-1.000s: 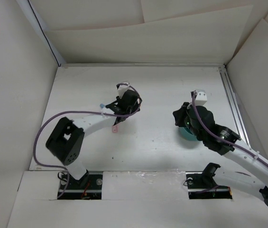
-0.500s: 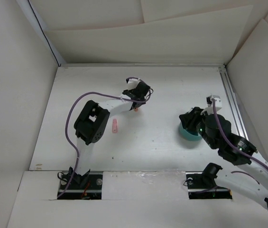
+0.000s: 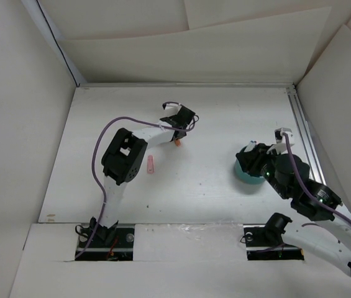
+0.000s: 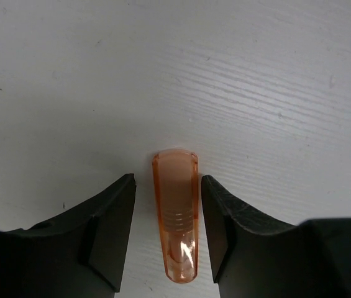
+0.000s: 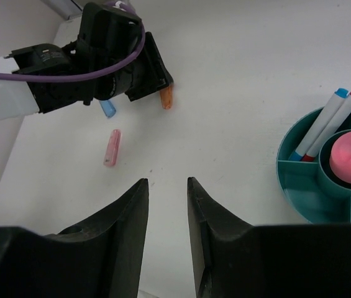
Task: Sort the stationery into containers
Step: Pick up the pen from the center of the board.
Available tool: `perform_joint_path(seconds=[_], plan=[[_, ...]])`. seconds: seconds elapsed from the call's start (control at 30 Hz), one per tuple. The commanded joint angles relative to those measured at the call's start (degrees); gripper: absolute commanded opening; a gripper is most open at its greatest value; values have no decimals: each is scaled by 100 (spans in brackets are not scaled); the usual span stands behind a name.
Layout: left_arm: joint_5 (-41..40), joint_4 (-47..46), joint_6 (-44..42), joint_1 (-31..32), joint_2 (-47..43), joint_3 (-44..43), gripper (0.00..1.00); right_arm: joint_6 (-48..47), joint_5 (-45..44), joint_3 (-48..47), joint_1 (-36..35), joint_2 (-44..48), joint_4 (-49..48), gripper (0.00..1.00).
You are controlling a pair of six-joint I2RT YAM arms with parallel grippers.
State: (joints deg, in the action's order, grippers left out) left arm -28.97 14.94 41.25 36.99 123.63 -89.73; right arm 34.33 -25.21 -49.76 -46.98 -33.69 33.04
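Orange plastic piece [image 4: 175, 217] lying lengthwise between spread fingers of left tool [image 4: 167, 185].

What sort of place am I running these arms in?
Probably a lab test booth: a white table boxed in by plain white boards, with a teal cup and a few loose stationery pieces as props.

Your left arm [image 3: 123, 162] reached forward and to the right with its elbow raised and its wrist pointed down. Your left gripper [image 4: 167, 181] sat low, its jaws parted. Your right arm [image 3: 299, 186] was bent on its own side, wrist tilted forward and down; your right gripper [image 5: 166, 182] hung raised, jaws a narrow gap apart, gripping nothing
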Motion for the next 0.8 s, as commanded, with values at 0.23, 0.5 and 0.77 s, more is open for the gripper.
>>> perform_joint_path(seconds=[0.23,0.5,0.77], plan=[[-179,246,120,10,284,-527,41,21,359,230,-39,82,-289,37],[-179,194,67,10,232,-361,17,-31,306,230,-39,82,-289,37],[-12,-518,-117,150,-822,684,0,39,-54,282,-39,82,-289,37]])
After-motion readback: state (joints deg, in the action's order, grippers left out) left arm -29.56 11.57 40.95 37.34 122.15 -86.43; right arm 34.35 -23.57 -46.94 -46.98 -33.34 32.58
